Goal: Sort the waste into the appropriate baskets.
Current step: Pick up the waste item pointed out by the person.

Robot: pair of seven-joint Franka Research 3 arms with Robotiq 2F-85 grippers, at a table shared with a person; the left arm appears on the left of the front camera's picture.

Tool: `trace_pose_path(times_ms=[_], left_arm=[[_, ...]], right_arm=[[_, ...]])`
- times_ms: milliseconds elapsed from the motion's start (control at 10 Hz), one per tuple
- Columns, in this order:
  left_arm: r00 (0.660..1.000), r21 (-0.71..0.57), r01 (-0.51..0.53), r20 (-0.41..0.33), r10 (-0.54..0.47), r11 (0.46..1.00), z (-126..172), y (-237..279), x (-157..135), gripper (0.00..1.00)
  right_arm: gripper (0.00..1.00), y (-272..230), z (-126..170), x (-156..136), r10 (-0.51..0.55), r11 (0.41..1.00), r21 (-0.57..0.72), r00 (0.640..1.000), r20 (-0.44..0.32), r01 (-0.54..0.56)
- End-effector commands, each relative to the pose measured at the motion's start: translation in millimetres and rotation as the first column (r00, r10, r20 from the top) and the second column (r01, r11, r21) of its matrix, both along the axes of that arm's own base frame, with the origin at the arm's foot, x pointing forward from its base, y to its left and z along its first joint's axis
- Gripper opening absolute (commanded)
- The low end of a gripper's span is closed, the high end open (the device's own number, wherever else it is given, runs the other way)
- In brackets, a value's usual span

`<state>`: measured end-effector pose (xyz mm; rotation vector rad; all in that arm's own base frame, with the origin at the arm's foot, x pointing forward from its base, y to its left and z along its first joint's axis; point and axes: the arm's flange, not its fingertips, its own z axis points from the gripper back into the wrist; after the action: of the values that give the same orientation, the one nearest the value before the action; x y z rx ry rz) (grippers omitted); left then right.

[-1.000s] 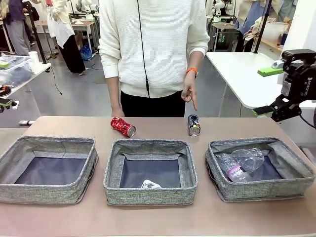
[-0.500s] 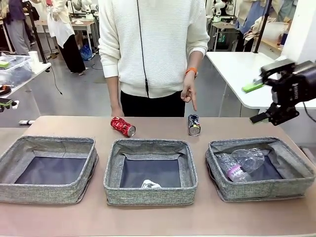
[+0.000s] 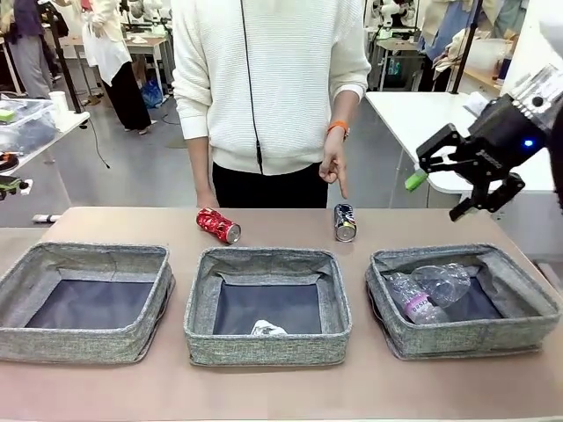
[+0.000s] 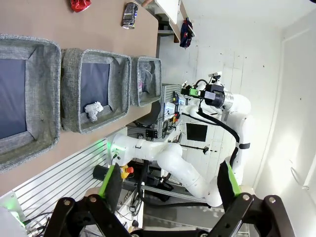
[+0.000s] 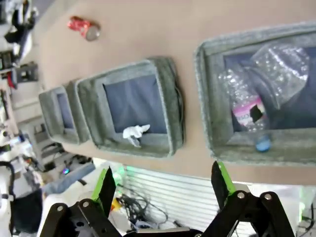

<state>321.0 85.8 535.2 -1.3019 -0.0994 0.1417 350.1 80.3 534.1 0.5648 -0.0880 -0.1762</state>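
Right gripper [image 3: 435, 195] hangs high and tilted near the right basket [image 3: 457, 338], jaws spread, empty; left gripper [image 4: 169, 177] likewise released

Grey floor [image 3: 132, 176], white table [image 3: 422, 123] at right, cluttered desk [image 3: 62, 130] far left, white wall [image 4: 247, 44], bright even light

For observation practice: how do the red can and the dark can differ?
The red drink can lies slantwise behind the middle basket; the dark multicoloured can lies end-on toward the camera, farther right. A person's finger points down at the dark can, not the red one. Both lie on the table, outside any basket.
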Motion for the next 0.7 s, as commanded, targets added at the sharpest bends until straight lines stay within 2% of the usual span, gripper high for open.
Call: trace_pose_path(times_ms=[0,100,300,400,600], left_arm=[[1.000,0.013,0.019,0.015,-0.019,1.000,0,2,-2,1.00],[1.000,0.013,0.019,0.015,-0.019,1.000,0,2,-2,1.00],[1.000,0.013,0.019,0.015,-0.019,1.000,0,2,-2,1.00],[1.000,0.013,0.019,0.015,-0.019,1.000,0,2,-2,1.00],[1.000,0.013,0.019,0.015,-0.019,1.000,0,2,-2,1.00]], right_arm=[[1.00,9,3,-7,-0.081,0.986,-0.152,0.996,-0.040,0.074],[1.00,21,-2,15,-0.051,0.974,-0.222,0.998,-0.036,0.042],[1.00,23,-24,66,-0.111,0.959,-0.262,0.994,-0.009,0.104],[1.00,23,-44,92,-0.081,0.965,-0.249,0.997,0.012,0.081],[1.00,12,-79,125,-0.019,0.979,-0.203,0.998,0.062,0.032]])
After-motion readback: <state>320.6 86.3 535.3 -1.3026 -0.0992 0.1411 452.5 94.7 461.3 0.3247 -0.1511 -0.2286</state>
